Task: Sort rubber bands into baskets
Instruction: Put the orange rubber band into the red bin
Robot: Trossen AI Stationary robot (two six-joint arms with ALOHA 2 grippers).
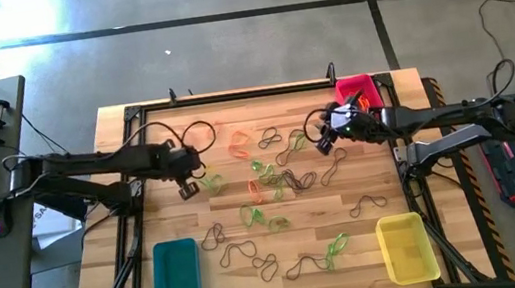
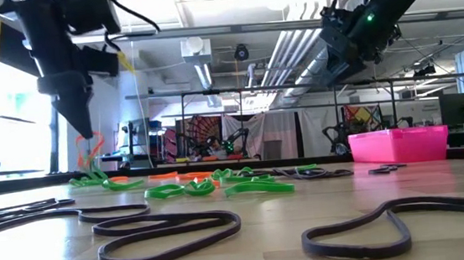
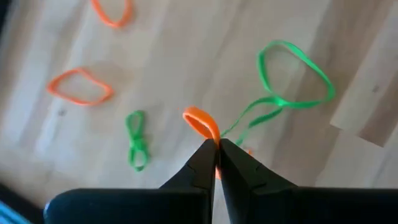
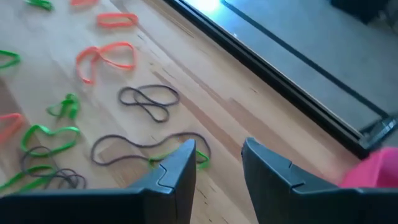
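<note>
Wooden surface [image 1: 372,239] carries many thin floppy rubber bands [image 1: 274,187], orange, green and dark, scattered in its middle. Left pincer [image 3: 217,147] is closed on an orange band [image 3: 200,121], with a green loop [image 3: 292,78] tangled beside it. Right pincer [image 4: 217,155] hangs apart and empty near the pink basket [image 1: 356,88]; teal basket [image 1: 176,273] and yellow basket [image 1: 406,247] stand at the near corners.

Bright window glare washes the low view's left edge and the high view's top. Both wrist views are softly blurred.
</note>
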